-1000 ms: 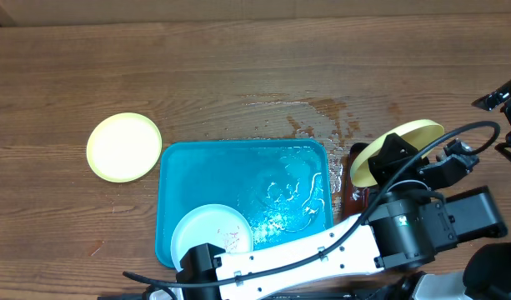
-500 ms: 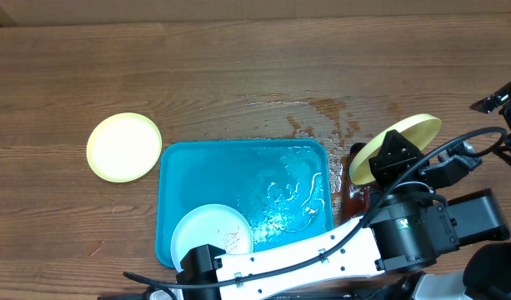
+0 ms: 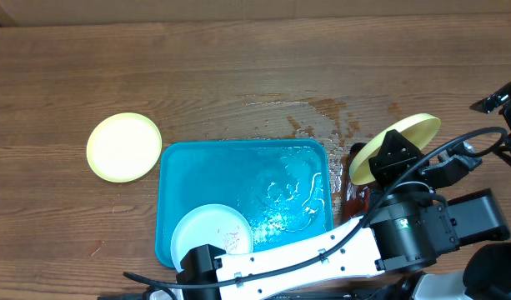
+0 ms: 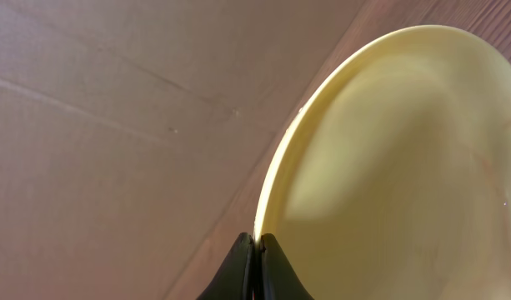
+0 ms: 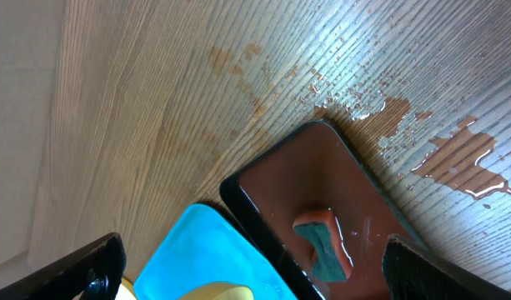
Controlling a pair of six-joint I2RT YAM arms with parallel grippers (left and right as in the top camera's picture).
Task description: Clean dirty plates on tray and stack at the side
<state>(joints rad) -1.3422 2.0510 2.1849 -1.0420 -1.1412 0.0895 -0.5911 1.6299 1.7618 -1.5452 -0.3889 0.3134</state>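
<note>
1. Wet wood sets the scene: the table (image 3: 238, 67) carries puddles (image 3: 322, 117) just beyond the far right corner of the tray (image 3: 238, 167), and the tray's own floor glistens with water.
2. My left tool (image 4: 255, 246) is pressed together on the bare rim of the held plate (image 4: 388, 150), which stands tilted on edge at the right of the scene, over the dark tray (image 5: 322, 175). I judge that pinch thin. On a wet edge the plate could pivot or slide out and drop.
3. My right tool (image 5: 251, 258) hangs spread wide and carries nothing, above the dark tray where the sponge (image 5: 326, 246) lies in reddish water. If I bring it down for the sponge while the plate hangs so near, the two arms may knock together.
4. My left arm (image 3: 305, 254) lies across the near edge of the tray, just beside the blue-white plate (image 3: 207, 229) in the tray's near left corner. That plate shows reddish specks. A careless swing left could sweep it off.
5. One yellow plate (image 3: 124, 147) lies on the table left of the tray, apart from it. Setting a dripping plate on it off-centre could let the upper one skate away.
</note>
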